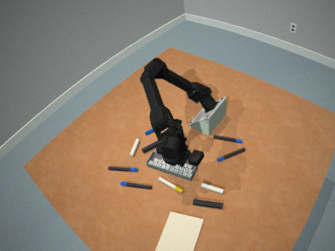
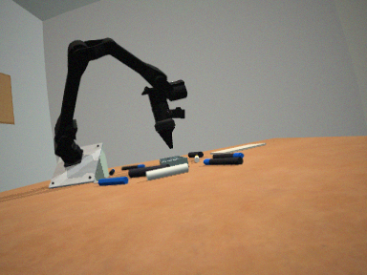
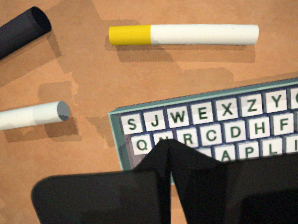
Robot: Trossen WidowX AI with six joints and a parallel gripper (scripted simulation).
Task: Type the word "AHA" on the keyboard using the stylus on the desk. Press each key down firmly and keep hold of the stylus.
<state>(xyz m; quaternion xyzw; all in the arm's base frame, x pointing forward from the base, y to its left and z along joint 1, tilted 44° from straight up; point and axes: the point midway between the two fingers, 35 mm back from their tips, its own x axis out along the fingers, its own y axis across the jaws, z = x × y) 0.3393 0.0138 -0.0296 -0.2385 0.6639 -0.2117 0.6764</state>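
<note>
The keyboard (image 1: 188,172) (image 2: 173,160) (image 3: 259,129) lies on the desk with white lettered keys. In the wrist view the H and A keys show, A just right of the fingertips. My gripper (image 2: 171,146) (image 3: 167,145) is shut with nothing between its fingers. It points down above the keyboard, and its fingers hide the keys at the lower left. In the top view the arm hides the fingertips. A blue stick (image 1: 149,131) (image 2: 113,180) lies on the desk beside the keyboard, partly behind the arm in the top view; it may be the stylus, but its tip is not clear.
A yellow-ended white marker (image 1: 171,185) (image 3: 205,34), a white cylinder (image 1: 212,188) (image 3: 30,115) and a dark cylinder (image 1: 208,204) (image 3: 20,32) lie near the keyboard. Another white cylinder (image 1: 134,147) (image 2: 167,171) and several blue-ended black pens surround it. A pale sheet (image 1: 181,231) lies beyond.
</note>
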